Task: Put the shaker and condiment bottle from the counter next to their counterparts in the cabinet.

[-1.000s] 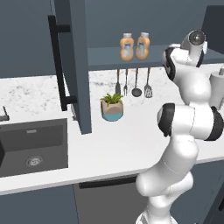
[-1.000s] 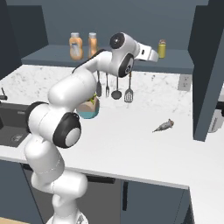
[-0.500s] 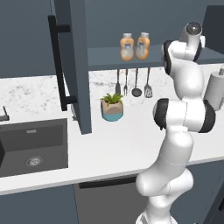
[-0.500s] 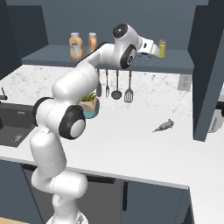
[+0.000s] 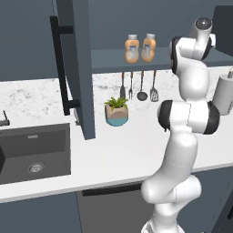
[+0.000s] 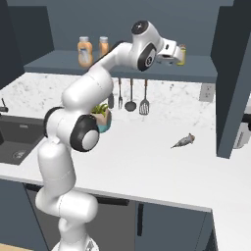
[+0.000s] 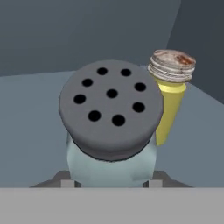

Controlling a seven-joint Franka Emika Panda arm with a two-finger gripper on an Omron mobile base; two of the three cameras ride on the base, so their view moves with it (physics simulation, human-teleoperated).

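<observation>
shaker [image 7: 111, 131] seemingly between the jaws

the pale shaker [image 7: 111, 131] with its holed grey cap sits close up, the yellow-green shaker [image 7: 169, 94] just beyond on its right.

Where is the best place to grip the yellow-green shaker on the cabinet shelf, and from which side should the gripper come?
Grip the yellow-green shaker on its straight yellow body, below the wider cap, probably coming level from the open front of the shelf. It stands upright, and the teal shaker stands close beside it, so close the fingers across the other sides.
</observation>
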